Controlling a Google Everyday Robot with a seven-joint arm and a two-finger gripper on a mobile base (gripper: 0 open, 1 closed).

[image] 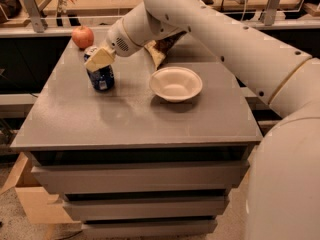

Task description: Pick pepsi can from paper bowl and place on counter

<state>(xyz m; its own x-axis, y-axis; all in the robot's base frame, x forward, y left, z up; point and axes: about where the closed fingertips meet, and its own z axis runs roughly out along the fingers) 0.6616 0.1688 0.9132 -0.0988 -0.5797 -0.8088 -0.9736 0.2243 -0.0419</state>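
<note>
On the table beside the empty bowl, the can already stands, the pincer at its top, gripping or not I cannot tell.

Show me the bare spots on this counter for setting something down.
Free: the wide front strip of the counter, before the can and bowl, and the gap between them. Crowded: the back, with apple, chip bag and the gripper at the can's top.

Gripper at pepsi can: apple perhaps close behind, front free.
</note>
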